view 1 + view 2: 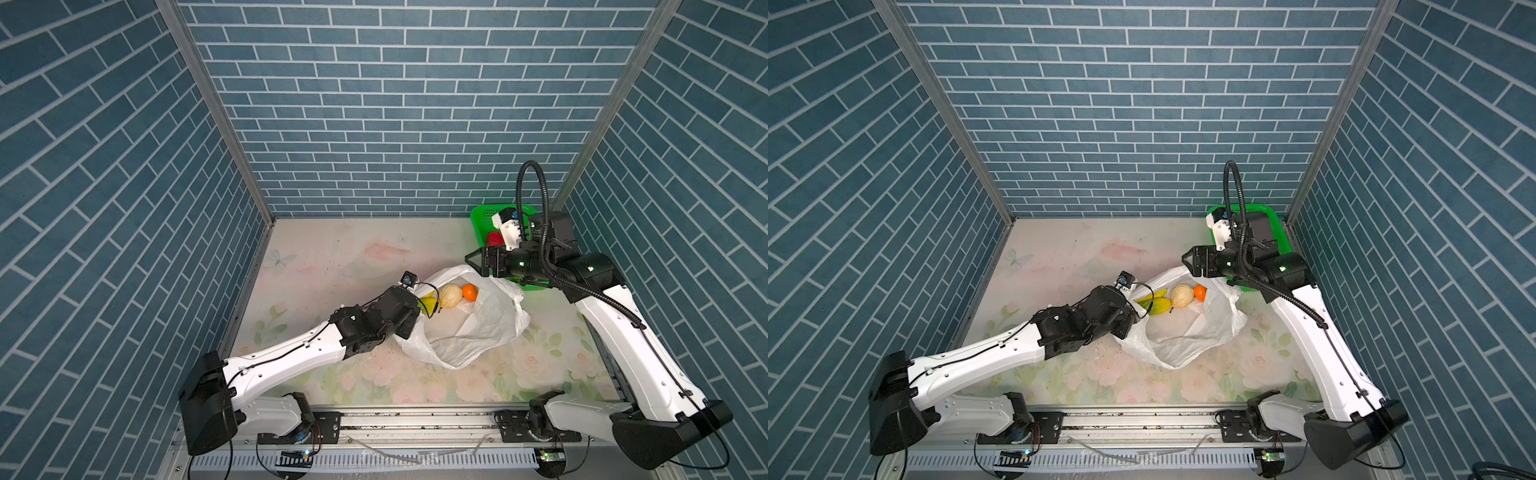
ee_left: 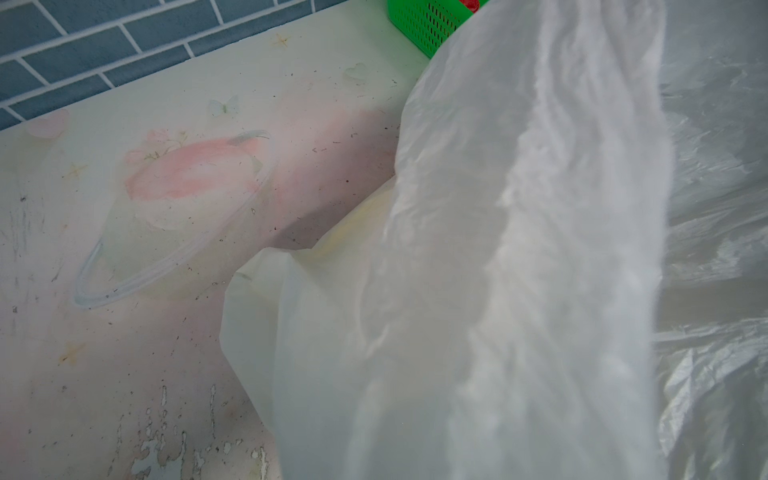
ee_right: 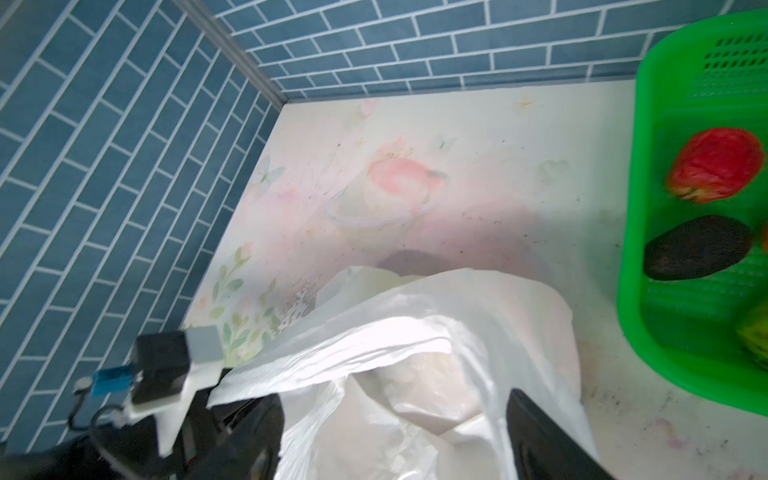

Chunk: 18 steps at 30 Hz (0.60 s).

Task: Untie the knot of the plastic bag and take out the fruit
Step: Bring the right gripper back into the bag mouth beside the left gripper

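Open-mouthed plastic bag [image 1: 478,328] lies mid-frame on the tabletop [image 1: 332,266]. No knot visible, so judged undone. The left gripper [image 1: 409,328] is closed at the bag's left rim, fingertips hidden under the wrist. It looks to be pinching the film, likely to keep the mouth open. The right gripper [image 1: 473,261] is open and empty, hovering over the bag's upper-right rim beside the green basket [image 1: 478,216]. In-bag fruit: banana [image 1: 428,300], cream one [image 1: 451,295], orange [image 1: 470,292], bunched at the mouth's upper part. Red fruit and avocado [image 3: 698,253] already sit in the basket. Probable next move: right gripper reaches for the orange.
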{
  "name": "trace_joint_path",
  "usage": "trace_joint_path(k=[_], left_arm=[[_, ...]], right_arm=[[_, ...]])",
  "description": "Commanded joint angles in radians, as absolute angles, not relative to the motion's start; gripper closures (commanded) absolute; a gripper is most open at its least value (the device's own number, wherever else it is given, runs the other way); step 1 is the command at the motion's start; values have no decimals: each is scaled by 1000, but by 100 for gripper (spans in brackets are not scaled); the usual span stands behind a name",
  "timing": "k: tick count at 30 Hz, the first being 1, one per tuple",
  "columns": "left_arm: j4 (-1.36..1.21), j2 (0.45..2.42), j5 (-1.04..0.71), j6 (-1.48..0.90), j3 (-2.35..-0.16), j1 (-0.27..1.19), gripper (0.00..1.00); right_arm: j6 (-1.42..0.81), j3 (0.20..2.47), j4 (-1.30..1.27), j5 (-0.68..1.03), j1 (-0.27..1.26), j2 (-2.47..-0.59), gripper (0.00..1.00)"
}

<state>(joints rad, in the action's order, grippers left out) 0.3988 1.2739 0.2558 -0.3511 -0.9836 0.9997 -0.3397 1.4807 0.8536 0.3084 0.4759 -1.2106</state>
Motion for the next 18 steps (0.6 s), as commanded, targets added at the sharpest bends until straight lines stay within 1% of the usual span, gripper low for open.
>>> trace_joint_path(k=[1,4,11,15,18], left_arm=[[387,1282,254,-343,-1009,995,100],[377,1288,255,-347,-1008,992,100],[362,1282,246,-351,-1006,984,100],[362,1283,242,-351,-1011,979,100],[359,1286,238,-353,-1015,974,100]], right_arm=[[-399,1427,885,282,566,-1179,17],[-408,1355,851,229,649,-1165,17],[-331,1163,781,15,824,-1150,17],[-293,1076,730,-51,882,-1152,16],[-275,1016,694,-64,901,-1169,16]])
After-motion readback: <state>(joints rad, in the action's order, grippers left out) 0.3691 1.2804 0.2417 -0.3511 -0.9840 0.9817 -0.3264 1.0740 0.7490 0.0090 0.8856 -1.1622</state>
